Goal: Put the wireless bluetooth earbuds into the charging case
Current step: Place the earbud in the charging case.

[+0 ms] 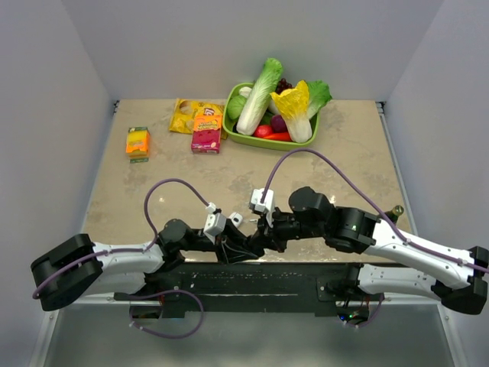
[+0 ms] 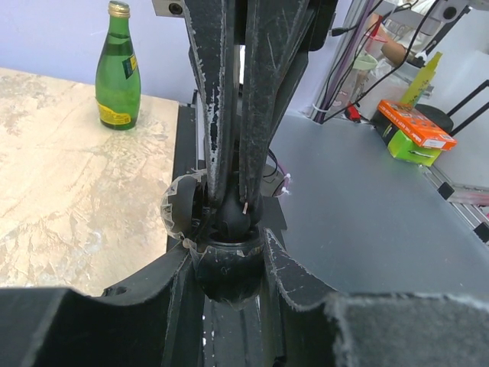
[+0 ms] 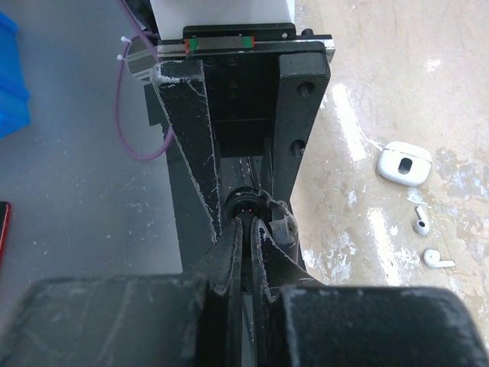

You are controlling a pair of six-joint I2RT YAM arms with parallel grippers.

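Note:
The white charging case (image 3: 405,163) lies on the beige table with its lid shut. Two wireless bluetooth earbuds (image 3: 421,222) (image 3: 438,259) lie loose just beside it. From above, the case (image 1: 236,219) sits just beyond the two wrists. Both arms meet tip to tip over the black base rail at the near edge. My left gripper (image 2: 229,260) (image 1: 238,246) has its fingers against both sides of a small black earbud case with its lid open. My right gripper (image 3: 250,225) (image 1: 258,237) is shut and holds nothing, its tips pointing at that black case. Neither gripper touches the white case or the earbuds beside it.
A green basket (image 1: 228,126) of toy vegetables stands at the back. Left of it are a red snack box (image 1: 206,131), a yellow bag (image 1: 186,115) and an orange box (image 1: 138,142). A green glass bottle (image 2: 118,69) stands near the table's right front edge.

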